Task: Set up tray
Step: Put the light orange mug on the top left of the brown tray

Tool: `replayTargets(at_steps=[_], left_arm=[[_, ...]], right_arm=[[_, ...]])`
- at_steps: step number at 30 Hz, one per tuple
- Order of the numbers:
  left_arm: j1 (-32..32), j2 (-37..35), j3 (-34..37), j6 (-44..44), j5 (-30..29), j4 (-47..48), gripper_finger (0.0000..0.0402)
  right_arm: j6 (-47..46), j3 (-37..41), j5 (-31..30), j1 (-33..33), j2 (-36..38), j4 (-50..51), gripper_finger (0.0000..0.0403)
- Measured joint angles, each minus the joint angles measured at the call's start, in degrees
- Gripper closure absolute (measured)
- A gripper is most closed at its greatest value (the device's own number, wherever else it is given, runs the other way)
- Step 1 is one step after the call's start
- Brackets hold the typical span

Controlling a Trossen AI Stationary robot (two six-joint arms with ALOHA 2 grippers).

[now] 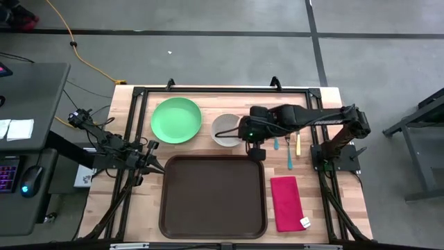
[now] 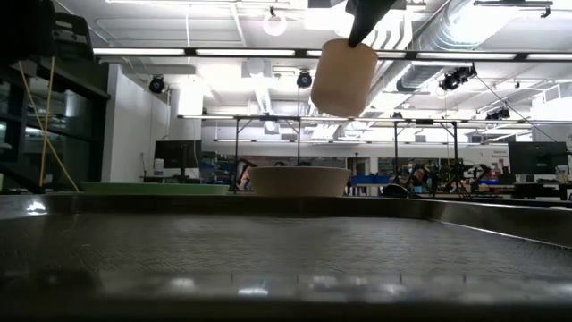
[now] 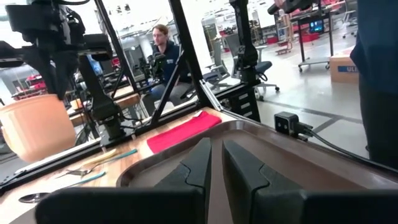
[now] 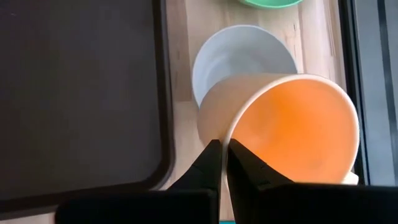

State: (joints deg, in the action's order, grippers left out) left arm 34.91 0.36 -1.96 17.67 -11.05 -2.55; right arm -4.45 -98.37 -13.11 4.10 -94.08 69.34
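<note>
tray [image 1: 208, 201] floor bare, open from above. far edge crowded: bowl [image 1: 226, 130], green plate [image 1: 176, 120], right claw [image 4: 222, 163] holding cup [image 4: 286, 130] over that corner.

Right end effector [image 4: 222, 149] pinched closed, arm stretched leftward; left end effector [image 3: 216, 163] slightly parted, arm raised.

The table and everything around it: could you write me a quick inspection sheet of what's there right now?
Surface: wooden table, black frame.
Job's things: brown tray, empty; orange cup lifted by the right claw, pinched at its rim.
Clutter: green plate, white bowl, cutlery, red napkin, all off the tray.
Claws: left claw waits at the tray's left edge.
Cables: yellow cord on the floor.
Surroundings: desk; seated person.
</note>
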Motion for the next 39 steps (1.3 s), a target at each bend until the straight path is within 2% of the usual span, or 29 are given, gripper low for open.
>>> replayTargets(at_steps=[11,21,39], left_arm=[[0.0,0.0,0.0,-0.1,0.0,-0.6,0.0330],[0.0,0.0,0.0,-0.2,0.0,-0.9,0.0330],[0.0,0.0,0.0,-0.2,-0.1,-0.7,0.0330]], right_arm=[[-1.8,0.0,1.0,2.4,0.0,-1.0,0.0403],[-2.2,0.0,4.5,2.5,0.0,-8.6,0.0403],[-2.2,0.0,5.7,4.4,0.0,-21.1,0.0403]])
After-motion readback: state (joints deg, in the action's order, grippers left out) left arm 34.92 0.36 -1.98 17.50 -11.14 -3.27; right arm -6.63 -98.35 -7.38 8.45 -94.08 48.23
